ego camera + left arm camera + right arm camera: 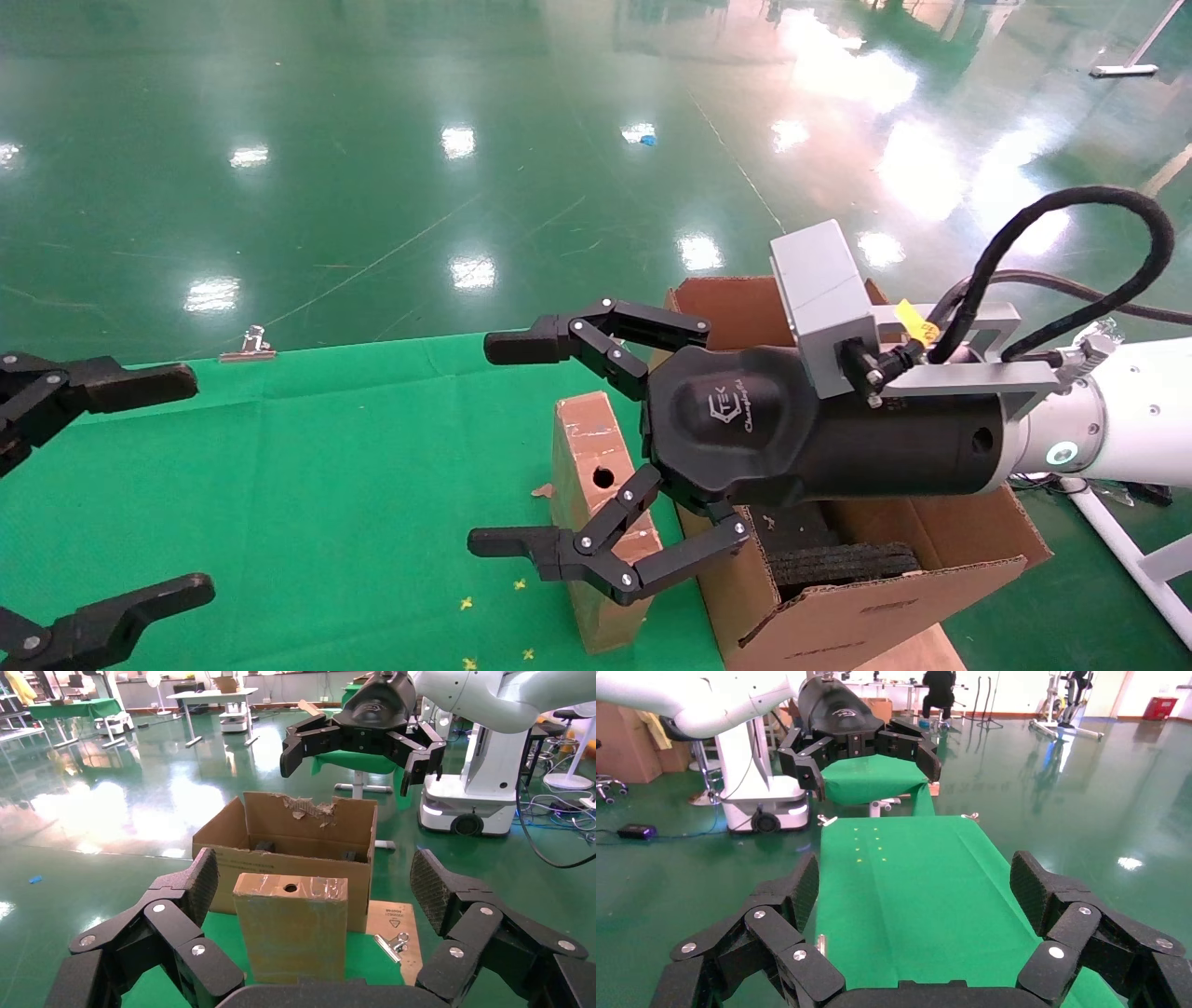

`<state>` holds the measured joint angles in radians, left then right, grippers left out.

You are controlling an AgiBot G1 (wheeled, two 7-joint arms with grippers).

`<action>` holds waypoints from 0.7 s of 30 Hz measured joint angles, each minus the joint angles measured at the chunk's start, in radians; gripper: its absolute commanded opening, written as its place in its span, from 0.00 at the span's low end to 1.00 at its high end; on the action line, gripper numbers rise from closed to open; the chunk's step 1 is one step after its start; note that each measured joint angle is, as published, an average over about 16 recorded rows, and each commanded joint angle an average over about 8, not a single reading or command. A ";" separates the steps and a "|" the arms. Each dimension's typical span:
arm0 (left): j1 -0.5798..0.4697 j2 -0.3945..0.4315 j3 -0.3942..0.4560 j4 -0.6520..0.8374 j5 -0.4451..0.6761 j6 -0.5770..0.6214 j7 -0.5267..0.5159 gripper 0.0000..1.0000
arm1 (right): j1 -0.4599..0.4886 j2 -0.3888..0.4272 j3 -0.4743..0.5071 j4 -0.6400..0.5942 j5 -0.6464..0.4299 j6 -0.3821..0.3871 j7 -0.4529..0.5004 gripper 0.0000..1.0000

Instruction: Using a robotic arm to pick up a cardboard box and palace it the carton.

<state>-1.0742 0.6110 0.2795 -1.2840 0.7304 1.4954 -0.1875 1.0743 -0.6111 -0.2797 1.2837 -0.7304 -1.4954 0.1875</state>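
The cardboard box [593, 485] stands upright on the green cloth, narrow and brown, with tape patches and a round hole near its top. The carton [866, 596] sits right beside it at the table's right end, flaps open, black foam inside. My right gripper [494, 445] hangs open in the air above the box and carton, holding nothing; its wrist view shows only green cloth between its fingers [807, 888]. My left gripper [177, 489] is open at the left edge. In the left wrist view the cardboard box [290, 931] faces the open left gripper [316, 881], the carton [295, 836] behind it.
The green cloth [326, 485] covers the table. A metal binder clip [247, 347] lies at its far edge, another clip [390, 943] on a brown card sheet [397, 917] by the carton. Small yellow marks [466, 604] dot the cloth. Green floor surrounds the table.
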 measured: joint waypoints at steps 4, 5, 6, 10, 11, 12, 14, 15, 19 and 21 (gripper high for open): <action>0.000 0.000 0.000 0.000 0.000 0.000 0.000 1.00 | 0.000 0.000 0.000 0.000 0.000 0.000 0.000 1.00; 0.000 0.000 0.000 0.000 0.000 0.000 0.000 1.00 | 0.000 0.000 0.000 0.000 0.000 0.000 0.000 1.00; 0.000 0.000 0.000 0.000 0.000 0.000 0.000 1.00 | 0.000 0.000 0.000 0.000 0.000 0.000 0.000 1.00; 0.000 0.000 0.000 0.000 0.000 0.000 0.000 1.00 | 0.000 0.000 -0.002 0.000 -0.002 0.000 0.003 1.00; 0.000 0.000 0.000 0.000 0.000 0.000 0.000 1.00 | 0.000 0.000 -0.004 0.001 -0.005 0.000 0.005 1.00; 0.000 0.000 0.000 0.000 0.000 0.000 0.000 1.00 | 0.001 0.000 -0.006 0.002 -0.008 0.000 0.008 1.00; 0.000 0.000 0.000 0.000 0.000 0.000 0.000 1.00 | 0.005 0.001 -0.013 0.004 -0.019 0.000 0.016 1.00; 0.000 0.000 0.000 0.000 0.000 0.000 0.000 1.00 | 0.008 0.001 -0.019 0.006 -0.028 -0.001 0.022 1.00; 0.000 0.000 0.001 0.001 0.000 0.000 0.000 1.00 | 0.035 -0.006 -0.056 0.016 -0.086 -0.009 0.058 1.00; 0.000 0.000 0.001 0.001 0.000 0.000 0.001 1.00 | 0.059 -0.015 -0.084 0.021 -0.132 -0.017 0.084 1.00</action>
<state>-1.0747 0.6110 0.2803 -1.2832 0.7300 1.4956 -0.1870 1.1337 -0.6264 -0.3641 1.3045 -0.8629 -1.5126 0.2712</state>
